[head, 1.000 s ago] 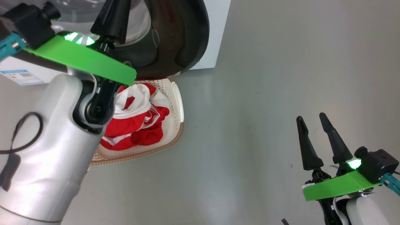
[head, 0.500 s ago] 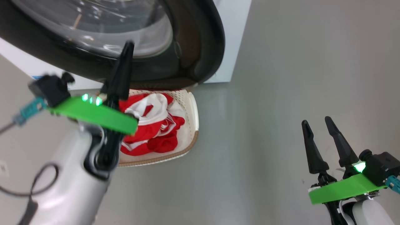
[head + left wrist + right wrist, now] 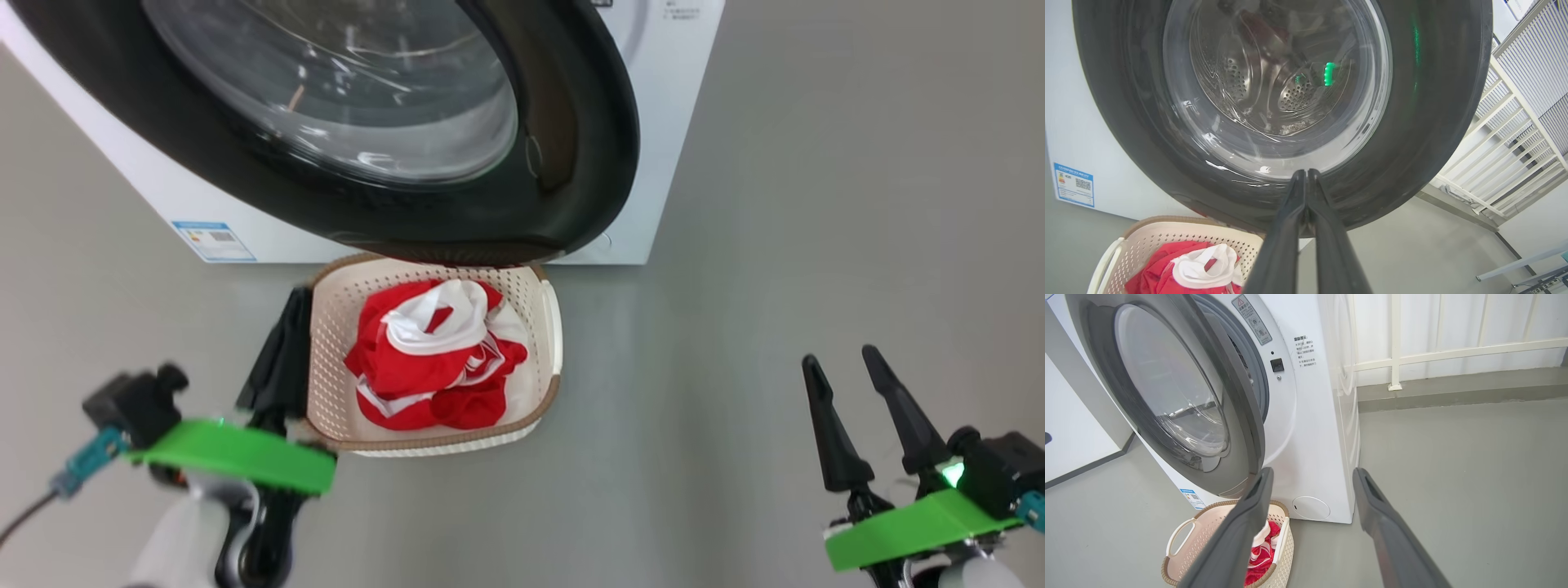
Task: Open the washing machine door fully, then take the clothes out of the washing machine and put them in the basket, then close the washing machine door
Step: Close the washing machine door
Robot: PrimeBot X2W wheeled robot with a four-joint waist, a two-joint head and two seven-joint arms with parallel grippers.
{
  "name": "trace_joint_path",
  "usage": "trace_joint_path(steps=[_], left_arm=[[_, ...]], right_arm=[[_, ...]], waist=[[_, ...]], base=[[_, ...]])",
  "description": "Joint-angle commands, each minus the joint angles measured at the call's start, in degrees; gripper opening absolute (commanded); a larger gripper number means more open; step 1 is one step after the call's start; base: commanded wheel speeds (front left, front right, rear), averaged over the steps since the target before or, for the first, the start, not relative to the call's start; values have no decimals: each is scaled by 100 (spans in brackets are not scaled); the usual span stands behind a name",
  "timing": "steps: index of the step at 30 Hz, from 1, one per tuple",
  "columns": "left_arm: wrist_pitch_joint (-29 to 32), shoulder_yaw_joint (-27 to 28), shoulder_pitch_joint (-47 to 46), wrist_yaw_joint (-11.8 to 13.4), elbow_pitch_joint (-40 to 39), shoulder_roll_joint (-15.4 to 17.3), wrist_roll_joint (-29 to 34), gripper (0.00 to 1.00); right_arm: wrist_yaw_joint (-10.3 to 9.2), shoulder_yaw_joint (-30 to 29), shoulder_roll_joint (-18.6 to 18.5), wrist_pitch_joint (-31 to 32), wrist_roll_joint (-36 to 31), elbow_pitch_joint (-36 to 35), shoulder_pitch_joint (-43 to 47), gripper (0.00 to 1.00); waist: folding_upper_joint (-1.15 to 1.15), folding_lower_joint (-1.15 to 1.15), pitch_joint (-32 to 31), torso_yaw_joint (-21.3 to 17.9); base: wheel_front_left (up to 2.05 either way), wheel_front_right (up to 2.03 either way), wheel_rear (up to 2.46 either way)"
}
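Clothes (image 3: 424,367) lie in the basket (image 3: 441,445) under the ajar door (image 3: 571,147); left fingers (image 3: 282,359) pinched, right fingers (image 3: 829,441) spread, empty.

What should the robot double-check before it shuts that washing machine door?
1. The clothes lie in the basket: ok.
2. The drum is empty: cannot tell, there is glare on the glass.
3. The basket is clear of the door and its swing: cannot tell, it sits right under the door's lower edge.
4. The left pincer is shut, holding nothing: ok.
5. The right pincer is open, holding nothing, away from the door: ok.
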Motion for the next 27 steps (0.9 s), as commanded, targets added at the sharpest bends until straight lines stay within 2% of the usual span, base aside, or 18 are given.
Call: trace_joint_path(steps=[1, 4, 9, 11, 13, 15, 17, 18, 27], left_arm=[[-44, 271, 118, -33, -131, 143, 116, 8], [-44, 458, 457, -33, -118, 138, 263, 20], [-44, 692, 930, -33, -113, 125, 497, 33], [-44, 747, 1091, -33, -112, 124, 595, 44], [-44, 806, 1237, -33, -126, 117, 649, 49], [-44, 921, 1377, -33, -164, 105, 692, 78], [-44, 1006, 1513, -33, -218, 115, 810, 96], [-44, 1046, 1576, -33, -244, 114, 863, 100], [-44, 1400, 2003, -33, -473, 115, 1479, 100]], right_arm=[[36, 82, -107, -37, -9, -104, 103, 100], [36, 63, -127, -37, 4, -78, 187, 100], [36, -11, -167, -37, 29, -44, 370, 100], [36, -44, -177, -37, 28, -30, 451, 100], [36, -75, -184, -37, 31, -27, 522, 100], [36, -109, -189, -37, 32, -32, 588, 100], [36, -149, -191, -37, 33, -45, 649, 100], [36, -170, -192, -37, 33, -53, 679, 100], [36, -348, -192, -37, 31, -106, 893, 100]], waist=[[0, 0, -123, 85], [0, 0, -225, 108], [0, 0, -403, 143], [0, 0, -472, 152], [0, 0, -531, 151], [0, 0, -589, 148], [0, 0, -640, 142], [0, 0, -664, 142], [0, 0, -838, 114]], base=[[0, 0, 0], [0, 0, 0], [0, 0, 0], [0, 0, 0], [0, 0, 0], [0, 0, 0], [0, 0, 0], [0, 0, 0], [0, 0, 0]])
